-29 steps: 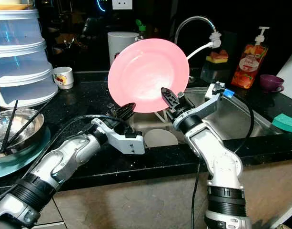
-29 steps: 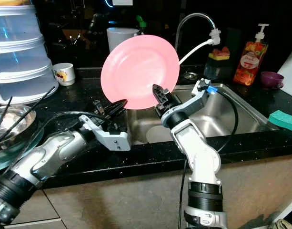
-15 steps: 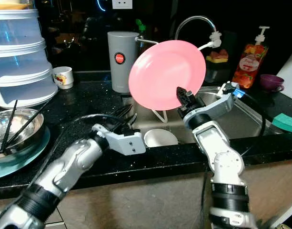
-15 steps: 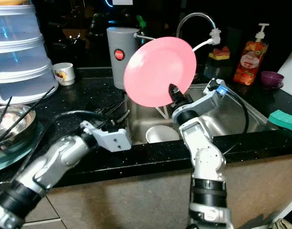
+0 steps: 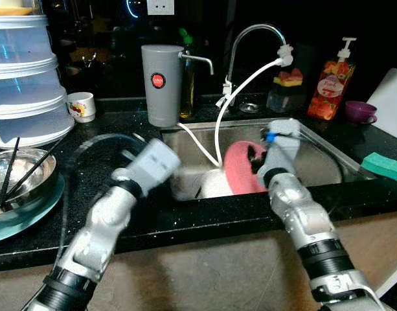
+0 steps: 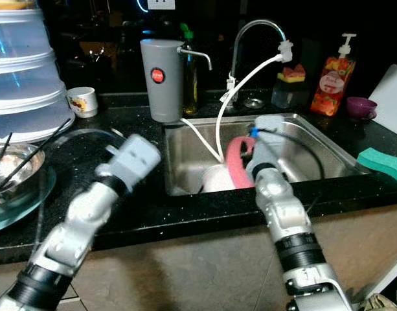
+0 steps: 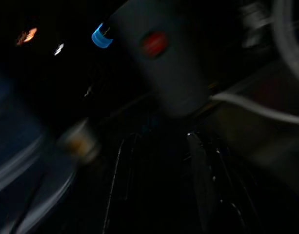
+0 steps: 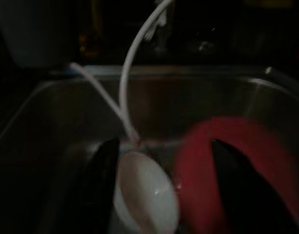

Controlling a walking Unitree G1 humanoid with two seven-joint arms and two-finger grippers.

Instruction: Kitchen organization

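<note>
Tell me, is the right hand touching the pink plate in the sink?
Cannot tell. In the right wrist view one finger overlaps the pink plate, but blur hides any contact. In the left eye view the right hand sits against the plate.

One pink round plate stands in the steel sink, beside one white bowl. One curved chrome tap rises behind the sink, with two white hoses running down into it. On the black counter there is one grey cylindrical dispenser with a red button, one white mug, one steel bowl holding two black chopsticks, one stack of three clear plastic tubs, one orange soap pump bottle, one purple cup and one green sponge.
</note>
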